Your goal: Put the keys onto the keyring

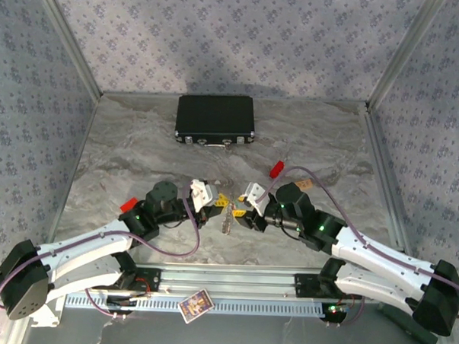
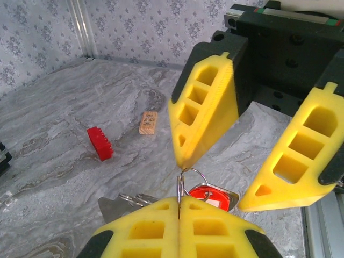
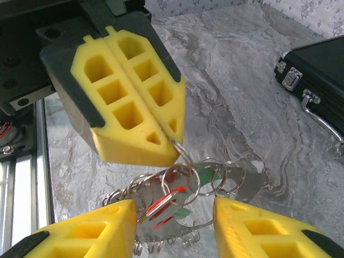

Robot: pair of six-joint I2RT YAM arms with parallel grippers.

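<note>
1. Several keys [image 3: 180, 200]: small, flat metal blades with bright plastic heads, bunched on linked rings. They are found at the middle of the table [image 1: 139, 153], between the two grippers. They are judged light, hard and slippery, and the bunch is expected to swing and tangle once raised.
2. Keyring [image 3: 161, 246]: a thin metal split ring, seen at the top of the bunch. It is judged stiff and light, and easily dragged along with the rest.
3. Hold: a ring's rim or a key's flat head is best pinched across its thin side, near the fingertips.
4. Left gripper [image 2: 179, 207]: the jaws are pressed together and clamped on a split ring [image 3: 181, 153] at the top of the bunch. The ring is held on edge.
5. Right gripper [image 3: 173, 205]: the jaws are set apart and straddle the bunch. Nothing is gripped, and contact with the outer rings cannot be told.
</note>
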